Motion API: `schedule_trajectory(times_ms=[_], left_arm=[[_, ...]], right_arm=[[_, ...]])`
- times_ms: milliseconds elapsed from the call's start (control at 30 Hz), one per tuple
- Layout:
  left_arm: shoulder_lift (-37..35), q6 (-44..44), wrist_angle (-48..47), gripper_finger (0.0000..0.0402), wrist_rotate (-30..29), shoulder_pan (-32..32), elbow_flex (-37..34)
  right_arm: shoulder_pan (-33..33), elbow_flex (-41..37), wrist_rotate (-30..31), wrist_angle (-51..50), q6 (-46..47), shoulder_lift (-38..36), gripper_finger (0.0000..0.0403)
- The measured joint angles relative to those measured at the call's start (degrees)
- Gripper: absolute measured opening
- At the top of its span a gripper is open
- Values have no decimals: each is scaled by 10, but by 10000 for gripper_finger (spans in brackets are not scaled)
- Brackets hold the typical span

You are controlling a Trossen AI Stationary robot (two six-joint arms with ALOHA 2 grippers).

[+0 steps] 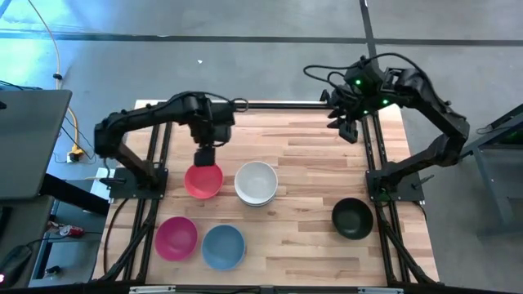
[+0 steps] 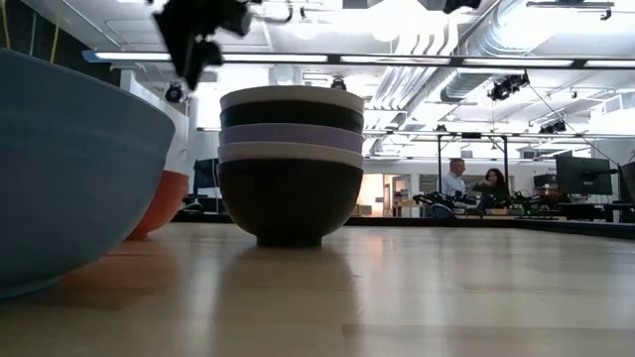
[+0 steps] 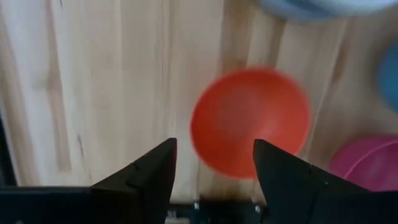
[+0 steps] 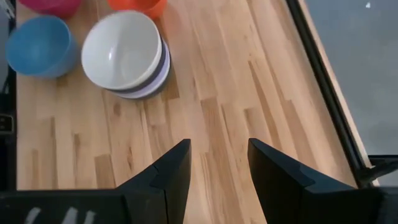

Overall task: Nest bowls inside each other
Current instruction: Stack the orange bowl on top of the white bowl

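Observation:
A red bowl stands upright on the table. My left gripper hovers open well above its far rim, touching nothing. Beside it stands a nested stack topped by a white bowl, with black, lavender and white layers over a black base. A magenta pink bowl, a light blue bowl and a lone black bowl sit apart on the table. My right gripper waits open at the far right edge.
The light blue bowl fills the near left of the low view. Bare wood lies between the stack and the black bowl and along the far side of the table. A grey desk sits off the table's left. People stand in the room behind.

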Motion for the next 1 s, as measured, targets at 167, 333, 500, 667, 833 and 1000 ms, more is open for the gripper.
schedule_trajectory(times_ms=[167,333,500,667,833,1000], left_arm=[[-41,-5,32,190,-4,32,-100],[-76,13,105,186,-3,56,-167],[-100,36,144,186,11,83,-214],[-107,47,170,186,18,105,-254],[-107,63,217,186,31,121,-298],[-107,74,258,186,48,126,-345]], right_arm=[[0,-51,0,15,-10,0,152],[0,-94,-4,42,-19,0,152],[0,-118,-35,72,-20,0,152],[0,-130,-40,104,-21,0,152],[0,-130,-40,124,-20,0,152],[0,-130,-48,132,-19,0,152]])
